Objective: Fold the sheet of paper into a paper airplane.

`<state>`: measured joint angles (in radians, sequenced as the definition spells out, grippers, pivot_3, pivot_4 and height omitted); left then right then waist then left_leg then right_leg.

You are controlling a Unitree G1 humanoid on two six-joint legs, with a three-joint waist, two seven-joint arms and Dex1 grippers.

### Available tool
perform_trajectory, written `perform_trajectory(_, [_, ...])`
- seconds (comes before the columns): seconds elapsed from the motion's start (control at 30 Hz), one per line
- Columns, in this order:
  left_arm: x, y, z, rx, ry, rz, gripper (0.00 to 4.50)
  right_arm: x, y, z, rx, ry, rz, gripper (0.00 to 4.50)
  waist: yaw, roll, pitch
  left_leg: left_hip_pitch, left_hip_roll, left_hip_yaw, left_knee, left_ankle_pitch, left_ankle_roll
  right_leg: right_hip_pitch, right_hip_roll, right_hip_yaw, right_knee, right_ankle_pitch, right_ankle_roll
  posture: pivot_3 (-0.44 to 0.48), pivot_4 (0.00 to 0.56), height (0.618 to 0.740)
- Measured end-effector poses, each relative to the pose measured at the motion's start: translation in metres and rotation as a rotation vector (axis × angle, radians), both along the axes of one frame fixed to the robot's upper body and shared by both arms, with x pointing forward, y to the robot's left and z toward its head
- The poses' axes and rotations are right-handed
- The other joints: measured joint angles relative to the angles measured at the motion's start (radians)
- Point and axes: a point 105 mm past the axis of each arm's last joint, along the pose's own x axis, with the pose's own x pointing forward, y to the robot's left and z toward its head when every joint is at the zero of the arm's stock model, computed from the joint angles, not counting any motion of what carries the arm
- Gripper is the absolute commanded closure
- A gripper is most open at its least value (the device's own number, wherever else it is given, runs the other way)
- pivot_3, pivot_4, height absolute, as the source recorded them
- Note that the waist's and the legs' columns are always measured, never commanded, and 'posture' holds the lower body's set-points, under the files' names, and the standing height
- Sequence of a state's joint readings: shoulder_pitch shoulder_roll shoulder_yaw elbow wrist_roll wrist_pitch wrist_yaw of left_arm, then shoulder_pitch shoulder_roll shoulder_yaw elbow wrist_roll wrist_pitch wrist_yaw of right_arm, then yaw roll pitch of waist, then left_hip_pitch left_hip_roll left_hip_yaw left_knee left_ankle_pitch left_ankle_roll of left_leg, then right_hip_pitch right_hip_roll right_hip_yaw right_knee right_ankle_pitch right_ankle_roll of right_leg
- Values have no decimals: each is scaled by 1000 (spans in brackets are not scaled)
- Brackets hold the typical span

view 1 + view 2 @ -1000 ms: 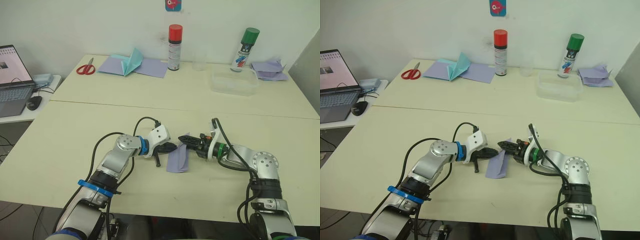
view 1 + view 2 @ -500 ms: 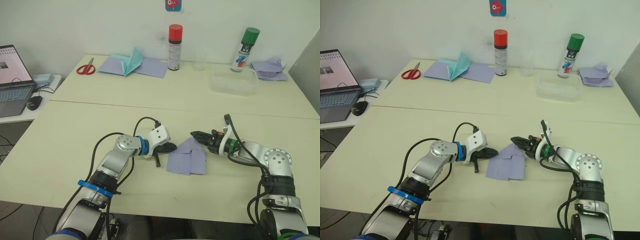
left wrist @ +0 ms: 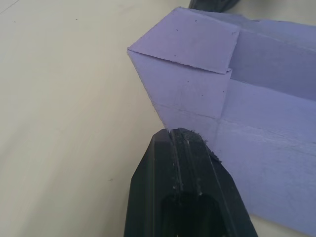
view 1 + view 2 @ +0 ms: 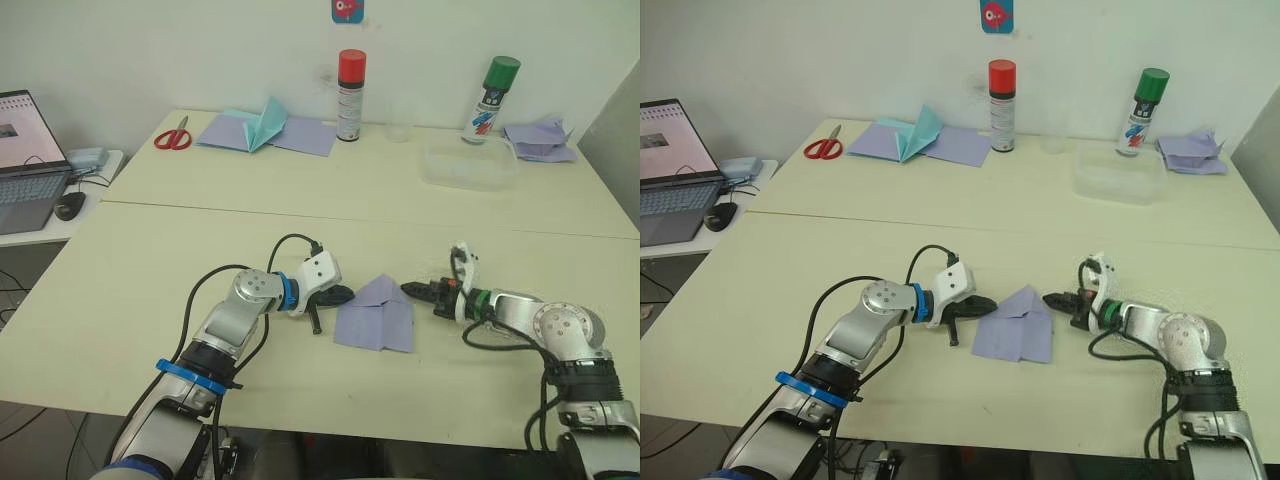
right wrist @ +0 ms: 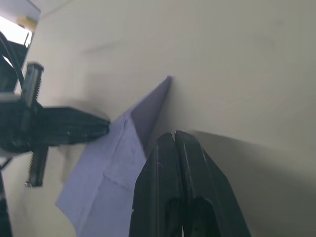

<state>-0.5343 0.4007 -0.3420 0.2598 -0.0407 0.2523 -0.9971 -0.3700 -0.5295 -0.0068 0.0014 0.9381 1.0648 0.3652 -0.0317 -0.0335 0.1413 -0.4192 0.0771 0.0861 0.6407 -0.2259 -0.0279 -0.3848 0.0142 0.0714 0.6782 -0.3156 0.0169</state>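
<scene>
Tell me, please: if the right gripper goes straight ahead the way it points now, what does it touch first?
Most likely the sheet of paper. The right gripper, fingers shut, points at its near edge, just short of it. Beyond the sheet is the left gripper.

Silver-grey jointed arms, black looping cables, black end effectors (blue band left, green band right)

Sheet of paper [image 4: 376, 315]: a second ago folded narrow and partly raised between the grippers; now opened out and lying flat on the table [image 4: 150, 270], pointed end toward the far side. Right gripper [image 4: 408, 291]: previously at the sheet's upper edge, now withdrawn toward the robot's right, fingers closed, tip just beside the sheet's right edge
</scene>
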Motion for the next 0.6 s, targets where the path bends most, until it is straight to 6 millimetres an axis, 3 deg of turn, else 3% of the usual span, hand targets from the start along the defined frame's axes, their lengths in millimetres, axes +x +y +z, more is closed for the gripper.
perform_trajectory(0.43, [0,0,0,1,1,-1,4500,-20,17,5,146,99,110,4479,0,0,0,0,0,0,0,0,0,0,0,0,0,0,0,0,150,740])
perform_trajectory(0.6, [1,0,0,1,0,1,4500,-14,40,8,205,85,123,4479,0,0,0,0,0,0,0,0,0,0,0,0,0,0,0,0,150,740])
